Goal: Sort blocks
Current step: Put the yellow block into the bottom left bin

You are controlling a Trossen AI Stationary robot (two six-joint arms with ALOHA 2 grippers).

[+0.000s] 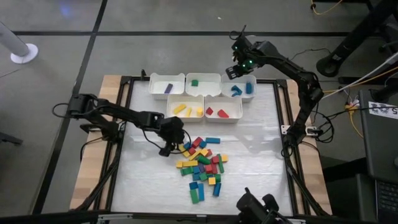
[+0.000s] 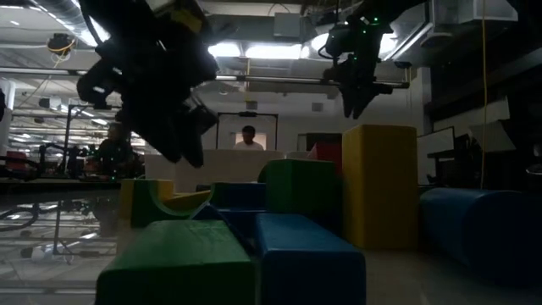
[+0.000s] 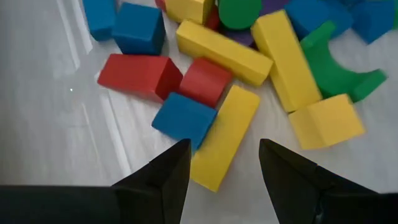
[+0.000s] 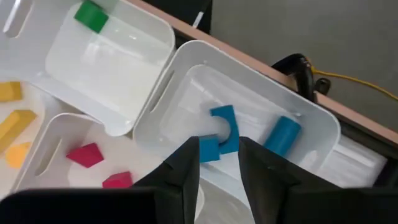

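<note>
The left gripper (image 1: pixel 171 144) is down by the table, at the 9 o'clock edge of the pile of blocks (image 1: pixel 202 167). Its two dark fingers (image 3: pixel 168 177) are spread apart and hold nothing. In the left wrist view, a long yellow block (image 3: pixel 225 138) lies just in front of the gap between the fingers, with one end reaching into the gap. A blue cube (image 3: pixel 182 118) touches this yellow block on one side and sits close to one fingertip. Two red blocks (image 3: pixel 138 76) lie just past the blue cube. More yellow, green and blue blocks are heaped farther on.

The right gripper (image 1: pixel 237 70) is up in the air at about 1 o'clock from the pile, well apart from it. It hangs over the white bin (image 1: pixel 244 83) that holds the blue pieces. Its fingers stand only a little apart, and nothing is between them. In the right wrist view, a blue arch block (image 4: pixel 219 132) lies in this bin straight below the fingertips, and a blue round block (image 4: pixel 282 135) lies beside it.

The bin at 9 o'clock from the blue one holds a green block (image 1: pixel 194 82). The next bin along that way holds a purple block (image 1: pixel 168 88). Two bins nearer the pile hold yellow blocks (image 1: pixel 181 109) and red blocks (image 1: pixel 217 112).
</note>
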